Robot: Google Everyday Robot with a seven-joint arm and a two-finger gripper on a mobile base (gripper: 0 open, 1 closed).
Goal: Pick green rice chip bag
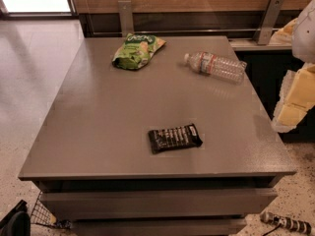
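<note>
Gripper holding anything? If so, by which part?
Nothing held. The gripper hangs beside the table, at the picture's right edge; the green rice chip bag lies untouched on its far side.

I see my gripper (297,101) past the desk's (123,127) right edge: pale yellow blocks with a bumpy white rim. Above it my arm (309,31) is smooth and white.

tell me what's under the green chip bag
The bright-green glossy chip bag lies on the grey tabletop; whatever is beneath it is covered. The white-and-yellow gripper hangs past the tabletop's edge, at the view's right.
</note>
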